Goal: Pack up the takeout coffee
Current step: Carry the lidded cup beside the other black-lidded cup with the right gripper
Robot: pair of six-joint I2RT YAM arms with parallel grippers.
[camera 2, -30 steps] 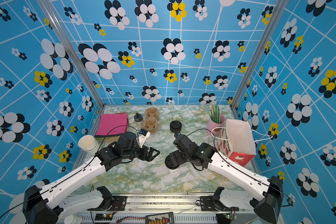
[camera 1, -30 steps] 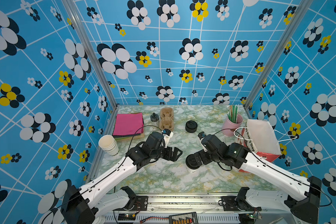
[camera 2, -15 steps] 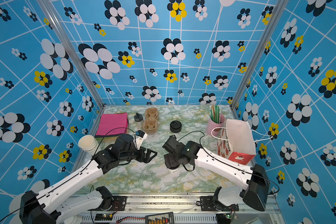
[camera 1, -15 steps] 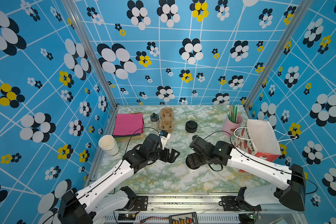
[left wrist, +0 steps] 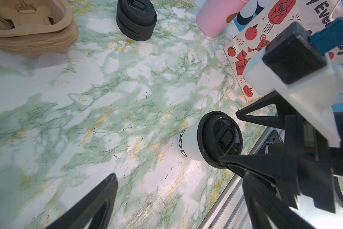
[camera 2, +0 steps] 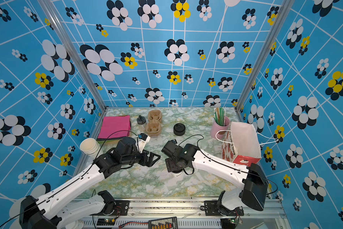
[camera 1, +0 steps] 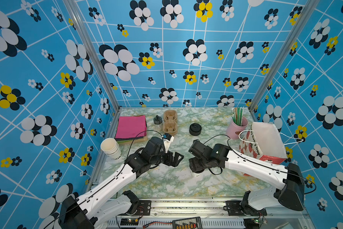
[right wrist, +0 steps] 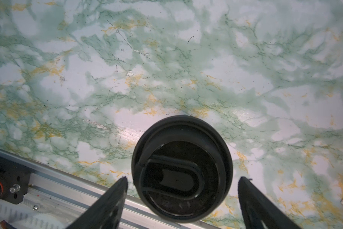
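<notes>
Takeout coffee (right wrist: 181,168) between fingers (right wrist: 109,200) of right hand (right wrist: 183,179)

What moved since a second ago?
The right gripper turned and came down over the takeout coffee as its arm's elbow swung in toward the middle. Its jaws stand open either side of the lid, not touching. Nothing grabbed yet. The left gripper, open, and everything else stayed put.

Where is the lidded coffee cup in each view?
Both top views: coffee cup front centre, mostly under the right arm; white base shows.
Left wrist: right of centre, side lettering and lid visible.
Right wrist: bottom centre, lid straddled by the open right gripper.
Shared landmark: front metal rail nearby.
</notes>
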